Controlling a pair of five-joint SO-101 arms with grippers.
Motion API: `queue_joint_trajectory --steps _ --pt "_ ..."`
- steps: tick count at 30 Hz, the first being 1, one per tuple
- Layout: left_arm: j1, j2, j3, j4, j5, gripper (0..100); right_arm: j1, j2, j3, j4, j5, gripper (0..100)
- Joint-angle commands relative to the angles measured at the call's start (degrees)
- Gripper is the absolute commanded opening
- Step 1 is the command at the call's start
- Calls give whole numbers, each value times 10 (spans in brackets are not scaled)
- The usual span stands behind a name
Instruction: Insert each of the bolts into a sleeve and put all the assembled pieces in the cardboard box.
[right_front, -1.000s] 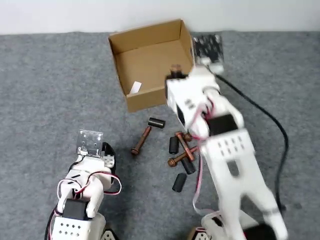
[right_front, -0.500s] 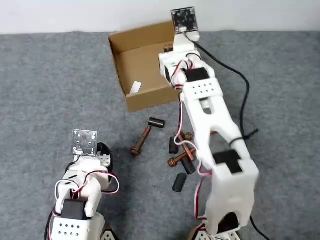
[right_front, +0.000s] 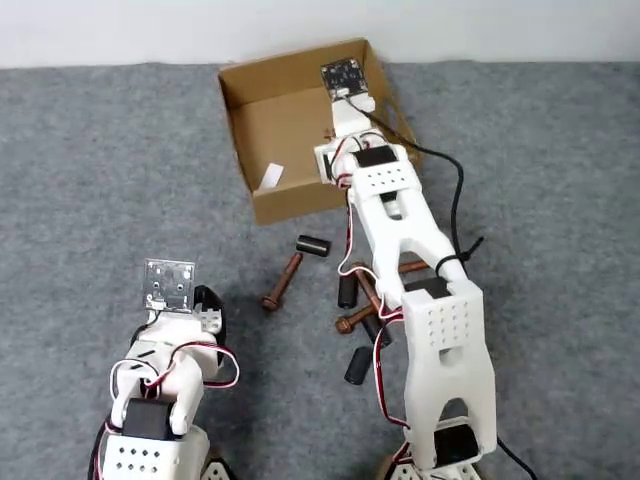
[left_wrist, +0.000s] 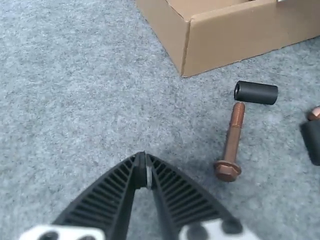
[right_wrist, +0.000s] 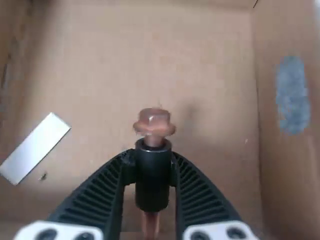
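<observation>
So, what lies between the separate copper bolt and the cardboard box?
One black sleeve, on its side, just past the threaded end of the bolt; beyond it, bare carpet up to the cardboard box. The left wrist view shows it.

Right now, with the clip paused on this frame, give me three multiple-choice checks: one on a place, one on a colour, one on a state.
1. Where does the right gripper hold its sleeve? A) beside the left arm B) over the inside of the cardboard box C) outside the box's wall
2. What colour is that sleeve? A) black B) white C) copper
3. How is the left gripper? A) open wide B) shut on a loose part C) shut, empty

1 B: box floor lies behind the sleeve in the right wrist view.
2 A: it is black around a copper bolt.
3 C: its fingers meet over bare carpet.
</observation>
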Motion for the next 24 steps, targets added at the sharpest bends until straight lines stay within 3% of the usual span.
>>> queue_joint_trajectory --steps 1,8,12,18,24 --pt "-3 4 -3 -10 4 6 11 -8 -44 49 7 153" --pt "-3 4 -3 -10 4 6 -6 -42 -156 151 8 69" --pt "-3 4 -3 -10 4 6 -26 -78 -220 280 10 6" --pt "-4 4 -3 -9 4 6 -50 -102 -267 473 11 9" --pt "-4 4 -3 -9 4 6 -51 -105 -272 588 124 11"
